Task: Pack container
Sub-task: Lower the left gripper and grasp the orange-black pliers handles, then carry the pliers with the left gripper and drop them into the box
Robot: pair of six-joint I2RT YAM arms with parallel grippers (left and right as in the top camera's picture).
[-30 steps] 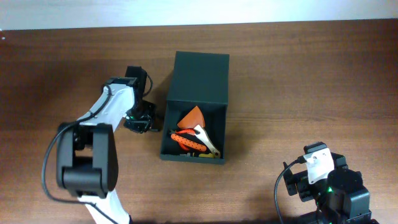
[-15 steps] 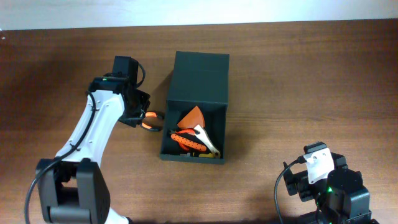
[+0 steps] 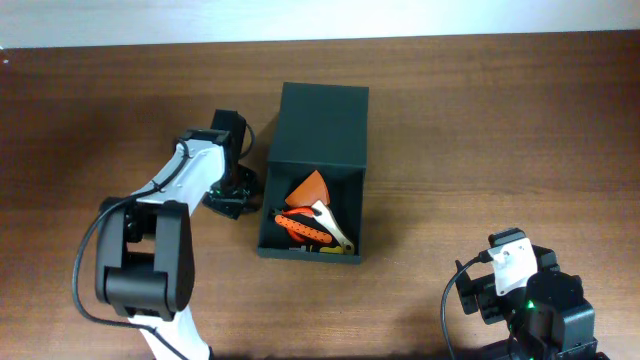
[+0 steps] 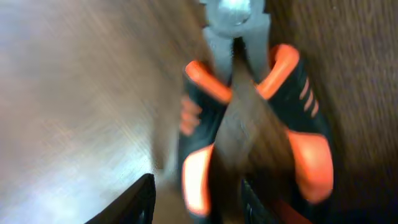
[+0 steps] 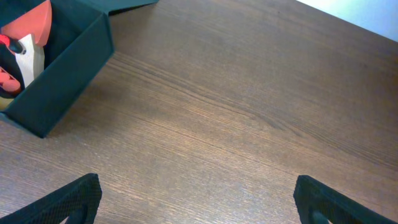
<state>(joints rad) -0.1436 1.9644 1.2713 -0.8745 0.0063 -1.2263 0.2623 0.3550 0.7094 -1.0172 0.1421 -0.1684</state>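
One dark green-black container (image 3: 308,253) sits mid-table (image 3: 480,120), its one flap lid (image 3: 322,125) folded open toward the far edge. Inside lie several things, among them an orange wedge (image 3: 312,187), an orange-handled tool (image 3: 300,226) and a pale-handled tool (image 3: 330,222). Two arms are present. The left gripper (image 3: 232,192) hovers just beside the container's left wall over one pair of orange-and-black pliers (image 4: 198,118) (blurred); its fingers (image 4: 140,199) look apart, clear of the handle. The right gripper (image 5: 199,205), near the front right corner, is spread wide and empty.

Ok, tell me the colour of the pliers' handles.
The pliers have orange and black handles; the left wrist view shows them best.
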